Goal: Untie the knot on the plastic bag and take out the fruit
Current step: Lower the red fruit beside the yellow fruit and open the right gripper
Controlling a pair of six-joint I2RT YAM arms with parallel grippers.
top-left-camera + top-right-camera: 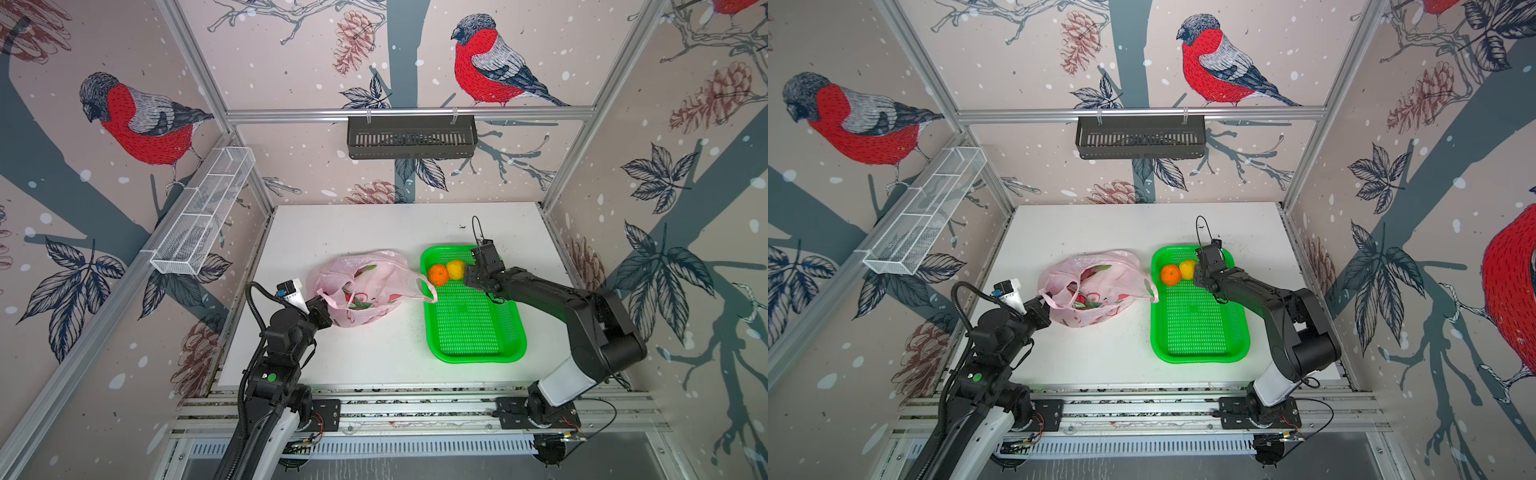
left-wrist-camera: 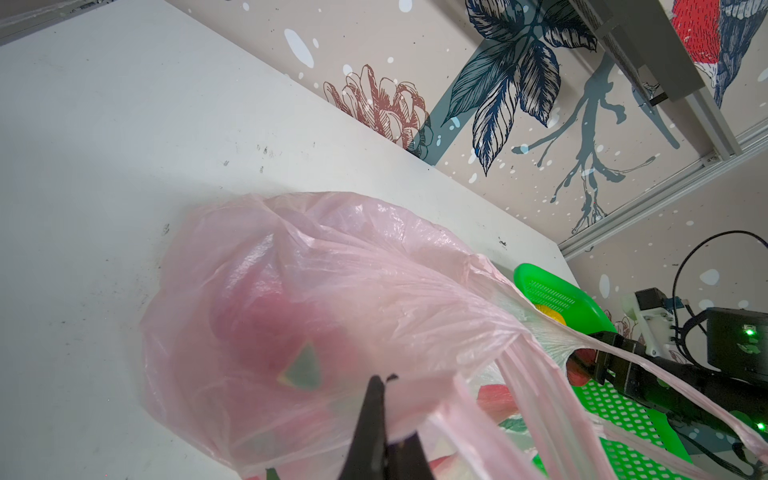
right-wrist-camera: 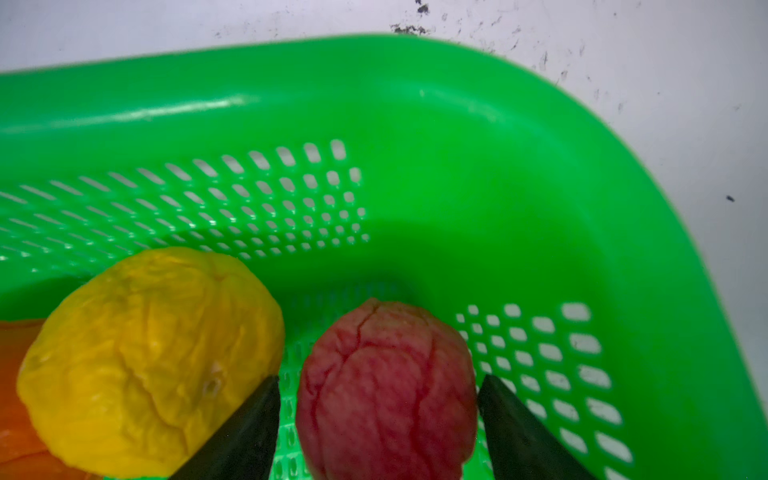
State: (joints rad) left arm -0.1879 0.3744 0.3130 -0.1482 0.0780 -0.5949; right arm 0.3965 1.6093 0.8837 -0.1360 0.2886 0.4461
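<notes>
- Left gripper (image 2: pixel 384 380), jaws pressed together, pinches the plastic bag (image 1: pixel 361 286) by its rim, at nine o'clock of the green tray (image 1: pixel 478 353).
- Right gripper (image 3: pixel 376 382), jaws spread, straddles the red fruit (image 3: pixel 386 395) beside the yellow citrus (image 1: pixel 456 268) and orange (image 1: pixel 438 274) in the tray's one o'clock corner.
- Dragon fruit (image 1: pixel 1086 300) lies inside the bag.

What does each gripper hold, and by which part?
Left gripper: the plastic bag, by its rim. Right gripper: nothing; open around the red fruit in the tray.
</notes>
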